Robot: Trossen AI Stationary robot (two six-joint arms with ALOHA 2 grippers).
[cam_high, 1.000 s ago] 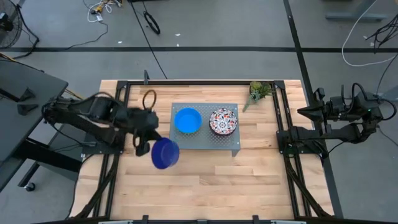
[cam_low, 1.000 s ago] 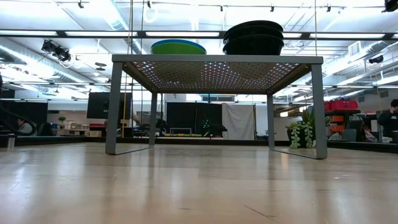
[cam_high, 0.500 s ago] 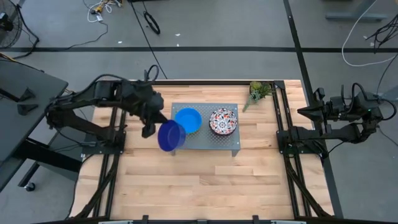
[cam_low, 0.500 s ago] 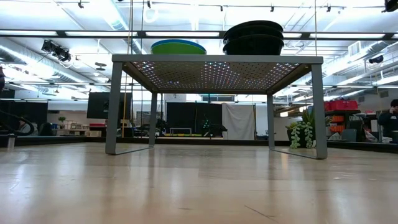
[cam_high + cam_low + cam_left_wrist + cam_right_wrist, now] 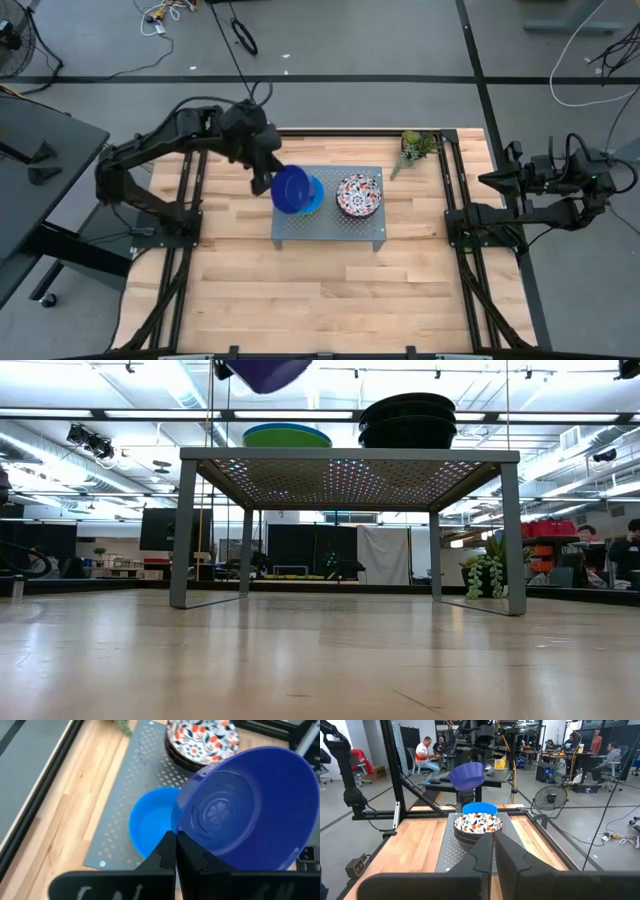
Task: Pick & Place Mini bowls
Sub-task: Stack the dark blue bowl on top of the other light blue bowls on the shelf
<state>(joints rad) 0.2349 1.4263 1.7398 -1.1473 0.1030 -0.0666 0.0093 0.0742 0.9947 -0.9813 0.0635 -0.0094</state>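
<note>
One dark blue bowl is clamped by the left pincer, tilted just above the light blue bowl; right pincer closed, empty.

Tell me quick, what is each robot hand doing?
Left gripper: shut on the dark blue bowl, held above the light blue bowl.
Right gripper: shut, holding nothing.

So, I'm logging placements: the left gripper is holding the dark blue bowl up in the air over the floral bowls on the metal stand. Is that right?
Not quite. The left gripper does hold the dark blue bowl in the air, but over the light blue bowl on the metal stand, not over the floral bowls beside it. The high view shows this.
</note>
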